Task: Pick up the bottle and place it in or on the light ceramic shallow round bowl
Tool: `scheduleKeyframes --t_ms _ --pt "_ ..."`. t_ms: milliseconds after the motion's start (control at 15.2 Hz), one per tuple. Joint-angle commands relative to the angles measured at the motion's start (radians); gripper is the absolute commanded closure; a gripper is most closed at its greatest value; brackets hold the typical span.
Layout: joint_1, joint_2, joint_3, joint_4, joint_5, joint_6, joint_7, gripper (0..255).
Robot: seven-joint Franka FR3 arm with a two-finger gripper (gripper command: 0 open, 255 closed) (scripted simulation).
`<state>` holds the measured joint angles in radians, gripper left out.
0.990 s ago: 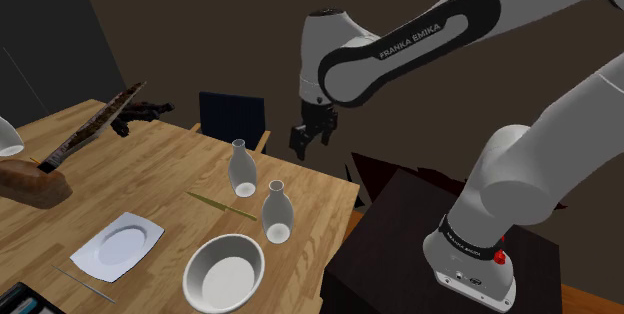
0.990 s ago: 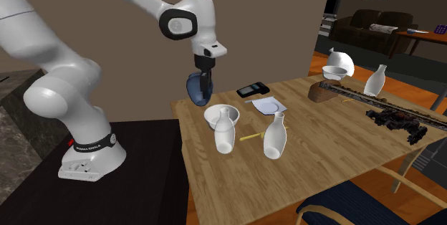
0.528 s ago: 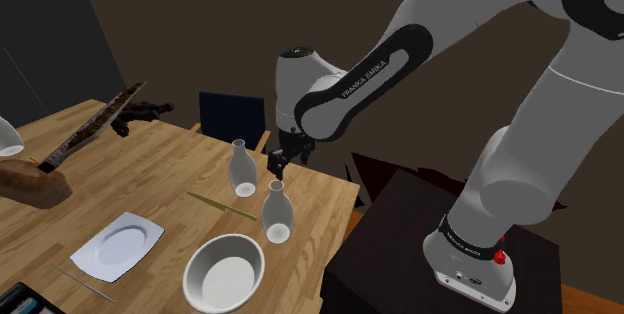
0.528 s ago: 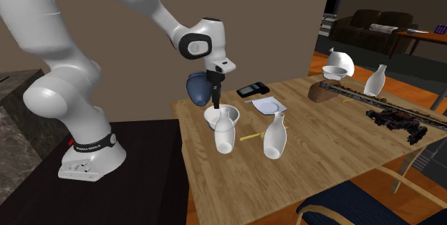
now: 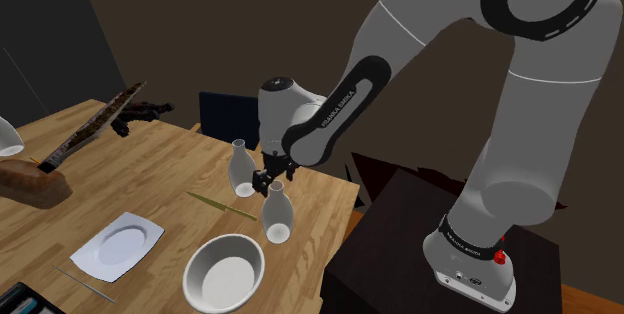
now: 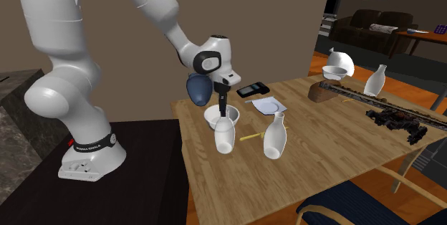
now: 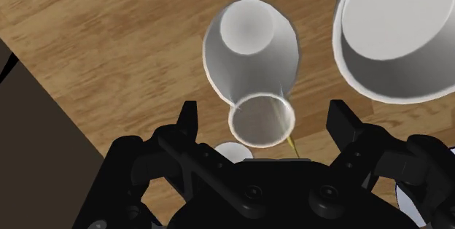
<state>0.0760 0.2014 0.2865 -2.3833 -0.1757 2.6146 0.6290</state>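
Observation:
Two white bottles stand on the wooden table [image 5: 150, 162]. The one closer to the bowl [image 5: 275, 212] [image 6: 225, 133] has my gripper [image 5: 268, 179] [image 6: 223, 109] just above its neck. In the wrist view my gripper [image 7: 265, 122] is open, and its fingers [image 7: 188, 122] stand on either side of the bottle's mouth [image 7: 262, 120] without touching it. The light shallow round bowl [image 5: 224, 272] [image 6: 211, 116] [image 7: 397, 38] sits right beside this bottle. The second bottle [image 5: 238, 167] [image 6: 275, 136] stands a little further along the table.
A white square plate [image 5: 117, 244] [image 6: 268, 105] and a thin yellow stick [image 5: 222, 205] lie near the bowl. A bread loaf [image 5: 30, 184] and a blue chair [image 5: 232, 117] are further off. The dark stand [image 5: 420, 232] borders the table's edge.
The arm has swung toward the shoulder view's left and come down, bringing the gripper from above the table's edge to the near bottle's neck. The fingers stayed open.

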Motion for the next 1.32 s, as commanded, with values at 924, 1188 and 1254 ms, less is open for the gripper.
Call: scheduleKeyframes --t_ms 924,1188,1254 --pt "0.015 0.076 -0.026 0.006 -0.053 0.066 0.038 255" --pt "0.015 0.076 -0.026 0.006 -0.053 0.066 0.038 255" --pt "0.015 0.076 -0.026 0.006 -0.053 0.066 0.038 255"
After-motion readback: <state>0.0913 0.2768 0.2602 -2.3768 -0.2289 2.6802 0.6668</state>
